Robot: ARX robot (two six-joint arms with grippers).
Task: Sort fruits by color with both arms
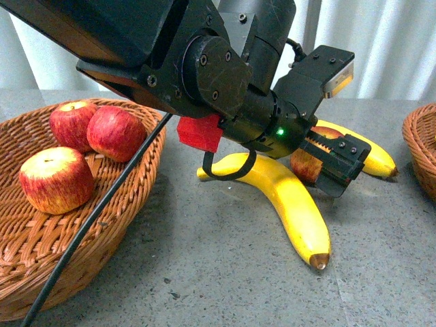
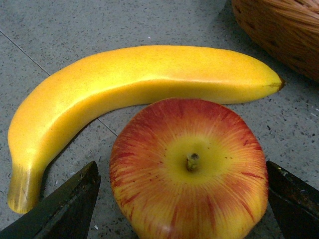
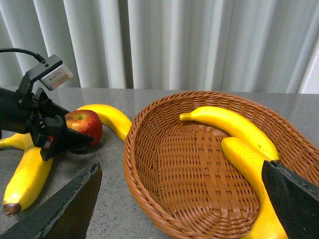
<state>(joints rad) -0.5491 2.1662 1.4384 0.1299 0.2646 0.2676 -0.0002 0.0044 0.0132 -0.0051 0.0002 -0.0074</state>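
Near banana (image 1: 293,201) lies on your counter (image 1: 204,272). Behind it, left gripper (image 1: 325,167): fingers open either side of the apple (image 2: 189,169), gaps showing. Far banana (image 1: 368,153) just beyond. Right gripper (image 3: 180,169): fingers wide, empty, above the right basket (image 3: 149,164), which holds two more bananas (image 3: 234,124).

apple (image 2: 189,172): 1, red streaked yellow, stem up, between the fingers (image 2: 70,204)
left gripper (image 2: 182,196): jaws spread, 1 each side of apple
banana (image 2: 124,84): 1, yellow, just beside apple
basket (image 2: 284,35): wicker, only an edge visible
table (image 2: 60,30): grey, speckled
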